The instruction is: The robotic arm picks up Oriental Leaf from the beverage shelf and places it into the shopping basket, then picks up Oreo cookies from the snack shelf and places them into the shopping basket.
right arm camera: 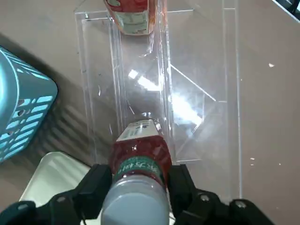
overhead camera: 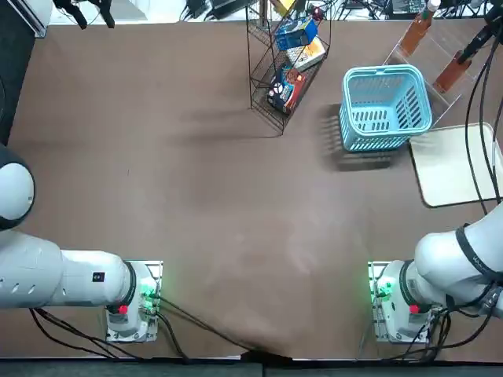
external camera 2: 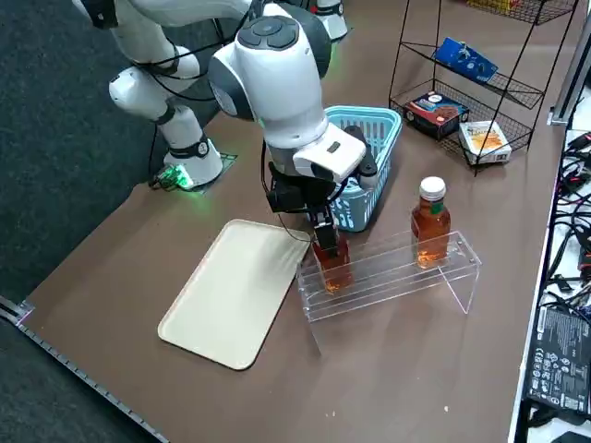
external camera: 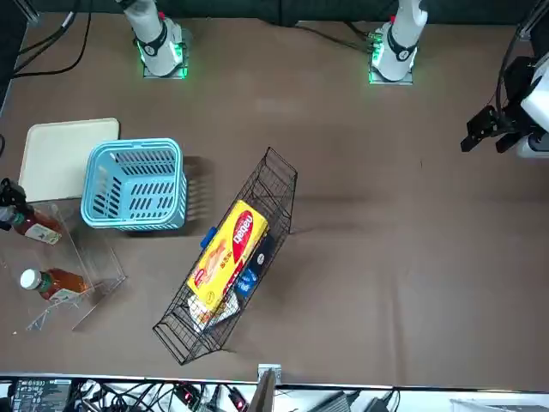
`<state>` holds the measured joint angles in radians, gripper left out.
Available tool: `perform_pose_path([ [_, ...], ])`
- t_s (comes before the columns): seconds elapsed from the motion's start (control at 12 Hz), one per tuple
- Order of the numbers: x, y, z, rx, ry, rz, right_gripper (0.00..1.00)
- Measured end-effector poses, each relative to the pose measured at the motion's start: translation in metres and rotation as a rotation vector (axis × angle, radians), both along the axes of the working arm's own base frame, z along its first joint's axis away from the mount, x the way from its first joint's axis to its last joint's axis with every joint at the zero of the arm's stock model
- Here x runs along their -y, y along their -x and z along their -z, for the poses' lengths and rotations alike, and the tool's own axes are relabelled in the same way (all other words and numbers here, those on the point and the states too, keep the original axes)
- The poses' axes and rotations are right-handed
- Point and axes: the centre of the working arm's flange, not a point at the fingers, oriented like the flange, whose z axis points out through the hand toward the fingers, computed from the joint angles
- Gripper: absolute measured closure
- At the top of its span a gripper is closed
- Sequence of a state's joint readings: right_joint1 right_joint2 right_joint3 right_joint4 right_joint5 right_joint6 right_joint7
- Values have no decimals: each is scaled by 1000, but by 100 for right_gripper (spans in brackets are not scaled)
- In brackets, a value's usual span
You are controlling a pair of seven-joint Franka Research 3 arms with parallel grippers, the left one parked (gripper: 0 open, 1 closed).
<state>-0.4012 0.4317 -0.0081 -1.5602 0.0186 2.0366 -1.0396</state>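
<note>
Right wrist view: Oriental Leaf (right arm camera: 143,159) seated in the beverage shelf (external camera 2: 388,277), near its basket-side end | right gripper (right arm camera: 140,187) placed around its neck, one finger each side; pinch or gap cannot be told | shopping basket (external camera 2: 362,166) set just beside the shelf | second bottle (external camera 2: 430,221) stood farther along

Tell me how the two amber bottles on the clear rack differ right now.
One bottle has the right gripper around its neck; the other bottle stands free. The first is nearer the cream tray, the second farther from it. Both hold amber-brown drink and sit on the clear rack.
</note>
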Motion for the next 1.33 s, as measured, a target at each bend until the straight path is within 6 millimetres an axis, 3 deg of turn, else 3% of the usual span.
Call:
perform_pose_path([
  [0.08, 0, 0, 0, 0, 0, 0, 25],
  [0.17, -1, 0, -2, 1, -1, -1, 41],
  [0.25, -1, 1, -3, 0, -2, -2, 44],
  [0.83, -4, 0, -8, 9, 0, -6, 44],
  [1.0, -6, 2, -25, 27, 7, -8, 44],
  [1.33, -16, 19, -89, 32, 7, -14, 44],
])
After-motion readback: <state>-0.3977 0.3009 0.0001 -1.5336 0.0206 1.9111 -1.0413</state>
